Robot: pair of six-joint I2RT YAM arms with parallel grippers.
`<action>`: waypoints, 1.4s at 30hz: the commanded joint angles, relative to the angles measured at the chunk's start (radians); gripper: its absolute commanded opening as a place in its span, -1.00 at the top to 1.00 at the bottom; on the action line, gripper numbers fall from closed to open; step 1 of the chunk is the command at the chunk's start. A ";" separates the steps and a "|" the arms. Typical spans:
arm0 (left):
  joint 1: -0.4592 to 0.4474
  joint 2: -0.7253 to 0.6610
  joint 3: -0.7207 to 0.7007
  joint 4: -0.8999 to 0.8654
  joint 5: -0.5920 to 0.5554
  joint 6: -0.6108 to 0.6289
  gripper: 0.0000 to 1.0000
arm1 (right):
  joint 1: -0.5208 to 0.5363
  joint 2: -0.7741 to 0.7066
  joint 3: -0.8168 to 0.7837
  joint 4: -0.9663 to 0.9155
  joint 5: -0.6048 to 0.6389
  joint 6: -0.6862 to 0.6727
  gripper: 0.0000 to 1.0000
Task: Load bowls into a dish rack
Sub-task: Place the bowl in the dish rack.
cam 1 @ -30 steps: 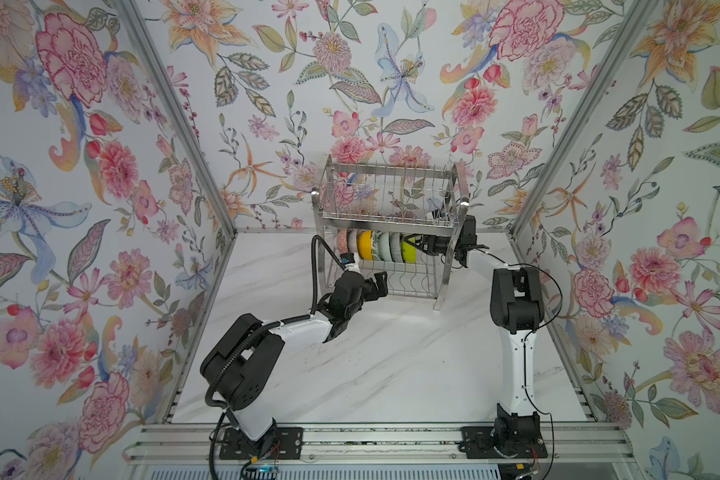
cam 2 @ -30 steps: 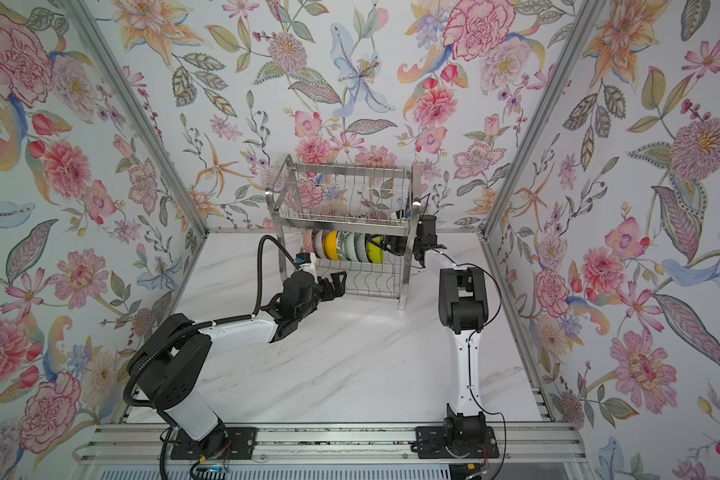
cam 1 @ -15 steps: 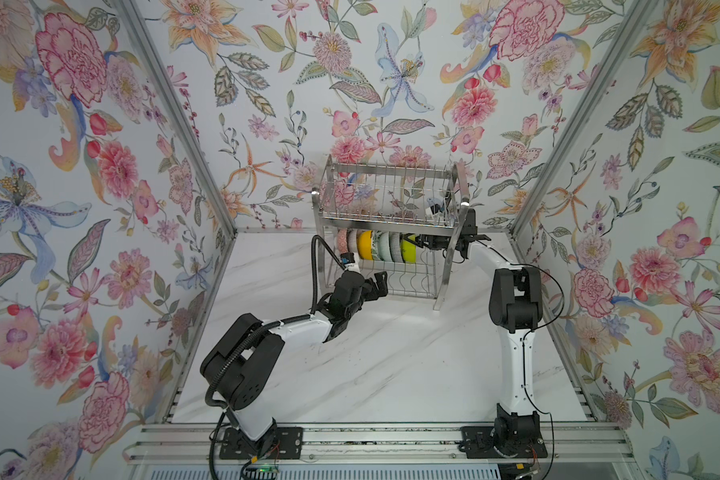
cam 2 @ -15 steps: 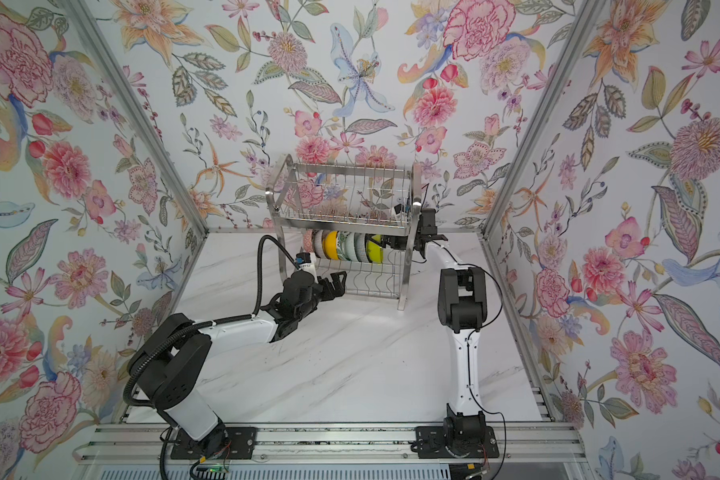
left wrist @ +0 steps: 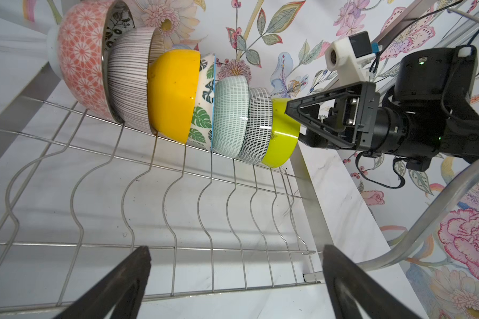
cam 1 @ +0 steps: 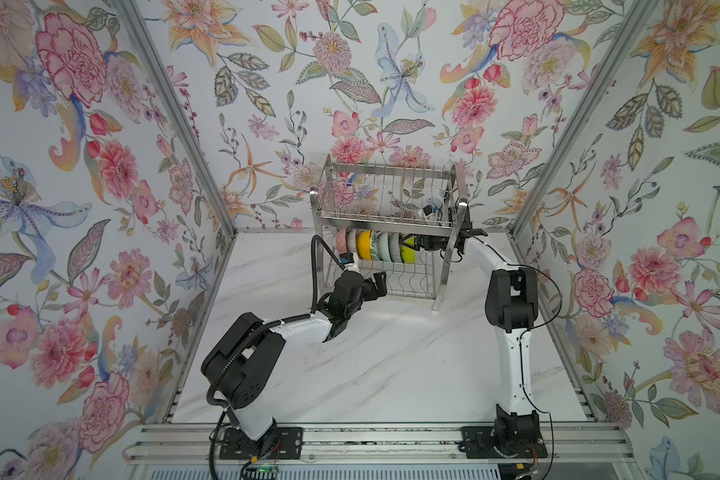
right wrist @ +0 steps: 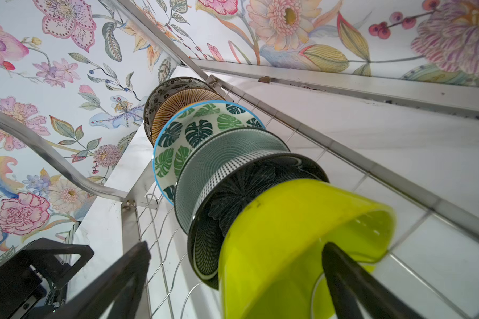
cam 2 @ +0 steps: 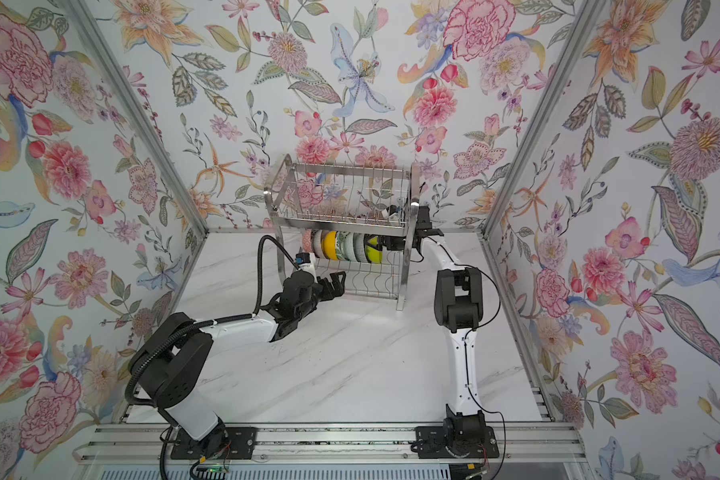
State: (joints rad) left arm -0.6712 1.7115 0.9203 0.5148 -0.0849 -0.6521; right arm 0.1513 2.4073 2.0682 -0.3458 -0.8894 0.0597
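Wide-open, empty right claw (right wrist: 235, 246) straddles the rim of the glossy lime-green bowl (right wrist: 296, 221) at the three o'clock end of the steel wire dish rack (cam 1: 387, 225); a skewed withdrawal could dislodge it. Left claw (left wrist: 235, 248): open, empty.

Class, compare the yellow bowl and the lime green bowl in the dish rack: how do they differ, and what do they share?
The yellow bowl sits within the row, between a striped bowl and a leaf-print bowl; the lime green bowl ends the row. The open right tool straddles the lime green bowl's rim; no tool touches the yellow bowl. Both are plain-coloured and stand on edge in the lower tier of the dish rack.
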 commanded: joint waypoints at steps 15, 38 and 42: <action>0.013 0.003 0.009 -0.017 0.002 -0.006 -0.98 | -0.005 -0.146 -0.248 0.094 0.024 -0.038 -0.97; 0.012 0.010 0.014 -0.019 0.000 -0.007 -0.98 | -0.029 -0.238 -0.380 0.307 0.021 0.058 -0.97; 0.011 0.012 0.011 -0.013 0.003 -0.009 -0.98 | -0.034 -0.261 -0.424 0.330 0.024 0.058 -0.97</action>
State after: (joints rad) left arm -0.6678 1.7119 0.9207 0.5083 -0.0822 -0.6529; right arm 0.1219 2.1849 1.6726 -0.0513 -0.8707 0.1112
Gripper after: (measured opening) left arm 0.989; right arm 0.984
